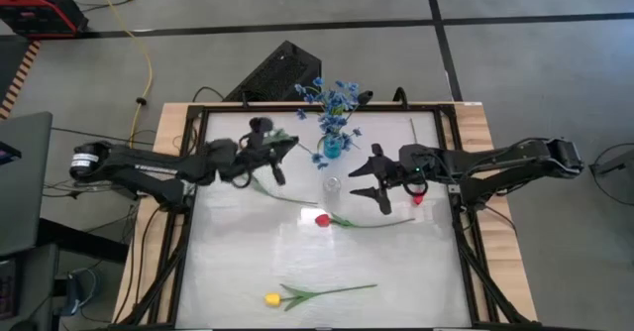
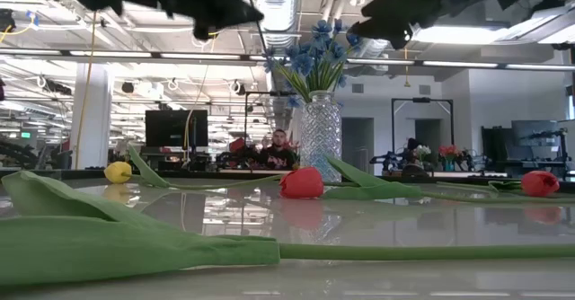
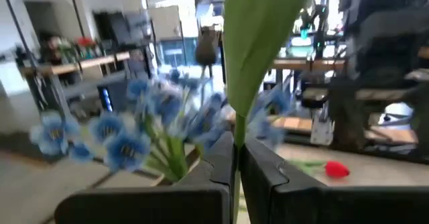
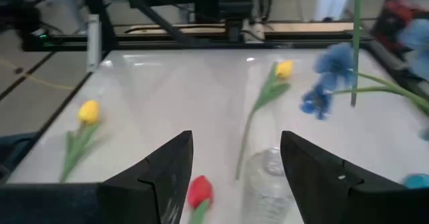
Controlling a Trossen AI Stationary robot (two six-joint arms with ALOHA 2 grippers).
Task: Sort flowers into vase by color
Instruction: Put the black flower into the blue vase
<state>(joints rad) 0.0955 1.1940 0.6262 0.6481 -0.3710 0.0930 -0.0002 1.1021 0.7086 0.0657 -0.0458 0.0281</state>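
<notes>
A yellow tulip lies nearest, a red tulip mid-table. Beyond it stands an empty clear glass vase; farther, the blue vase holds blue blossoms. The left gripper pinches a green stem; the right gripper hangs spread beside the glass vase.

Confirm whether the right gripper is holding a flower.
No. In the right wrist view the right gripper is open, with nothing between its fingers, above a red tulip.
</notes>
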